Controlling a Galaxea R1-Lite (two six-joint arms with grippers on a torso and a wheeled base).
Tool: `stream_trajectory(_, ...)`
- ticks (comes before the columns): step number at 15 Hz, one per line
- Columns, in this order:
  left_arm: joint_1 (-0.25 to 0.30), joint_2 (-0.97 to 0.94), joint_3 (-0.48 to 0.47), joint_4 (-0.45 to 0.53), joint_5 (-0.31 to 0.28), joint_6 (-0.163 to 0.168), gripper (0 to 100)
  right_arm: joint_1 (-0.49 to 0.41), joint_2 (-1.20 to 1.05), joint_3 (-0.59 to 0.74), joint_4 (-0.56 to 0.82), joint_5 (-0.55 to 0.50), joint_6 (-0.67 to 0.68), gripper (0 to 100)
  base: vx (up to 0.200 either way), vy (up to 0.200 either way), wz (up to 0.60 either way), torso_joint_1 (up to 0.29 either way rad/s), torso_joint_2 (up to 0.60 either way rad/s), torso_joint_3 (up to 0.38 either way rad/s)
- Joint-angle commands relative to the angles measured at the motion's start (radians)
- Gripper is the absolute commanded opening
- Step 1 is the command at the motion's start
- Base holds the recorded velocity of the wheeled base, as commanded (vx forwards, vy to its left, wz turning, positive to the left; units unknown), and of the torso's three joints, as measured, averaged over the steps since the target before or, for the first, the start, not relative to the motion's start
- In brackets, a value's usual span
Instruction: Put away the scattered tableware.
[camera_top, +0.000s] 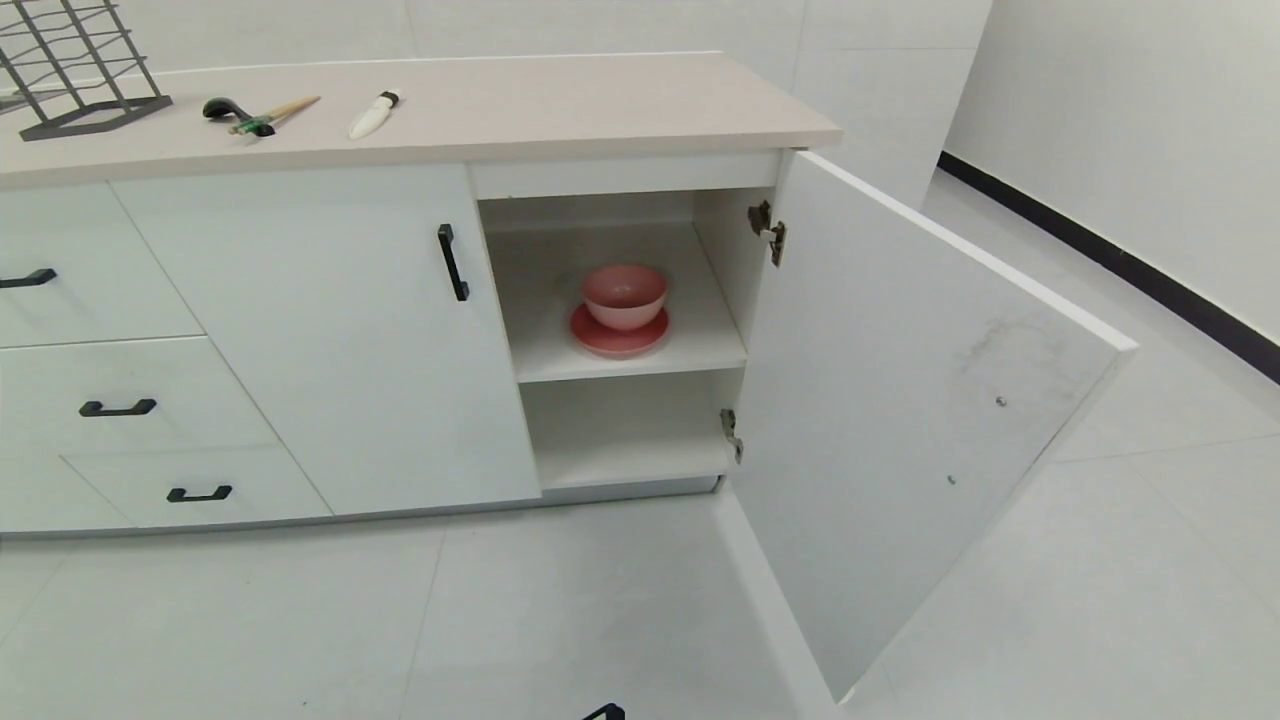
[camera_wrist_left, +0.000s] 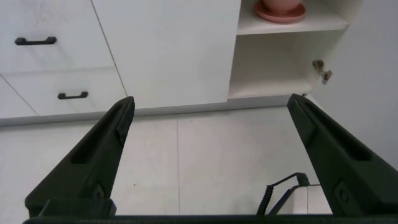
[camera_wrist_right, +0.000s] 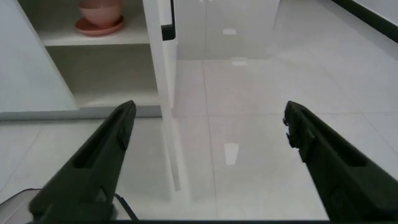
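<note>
Pink bowl standing on red plate, upper shelf of the open cabinet. Worktop: wire rack, wooden-handled utensil, possibly a white knife. Left tool and right tool both spread, empty, above the floor.

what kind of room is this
Probably a kitchen, maybe a mock-up: white base cabinets under a countertop, a pink bowl on a red plate on the open cupboard's shelf, and utensils near a wire rack on top.
</note>
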Motion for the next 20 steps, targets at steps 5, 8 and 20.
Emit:
stream_trajectory(5, 0.0, 0.001, -0.002, 0.0, 0.001, 0.0, 100, -0.003, 0.001, 0.0, 0.001, -0.001, 0.005, 0, 0.0, 0.0, 0.0, 0.0, 0.0, 0.0)
stream_trajectory(8, 0.0, 0.001, 0.0, 0.0, -0.001, 0.0, 100, -0.02, 0.078, -0.192, -0.123, 0.006, -0.013, 0, 0.0, 0.0, 0.0, 0.0, 0.0, 0.0)
stream_trajectory(20, 0.0, 0.001, 0.0, -0.001, 0.001, -0.003, 100, 0.03, 0.61, -0.252, -0.252, 0.184, -0.062, 0, -0.067, -0.083, 0.0, 0.004, 0.0, 0.0)
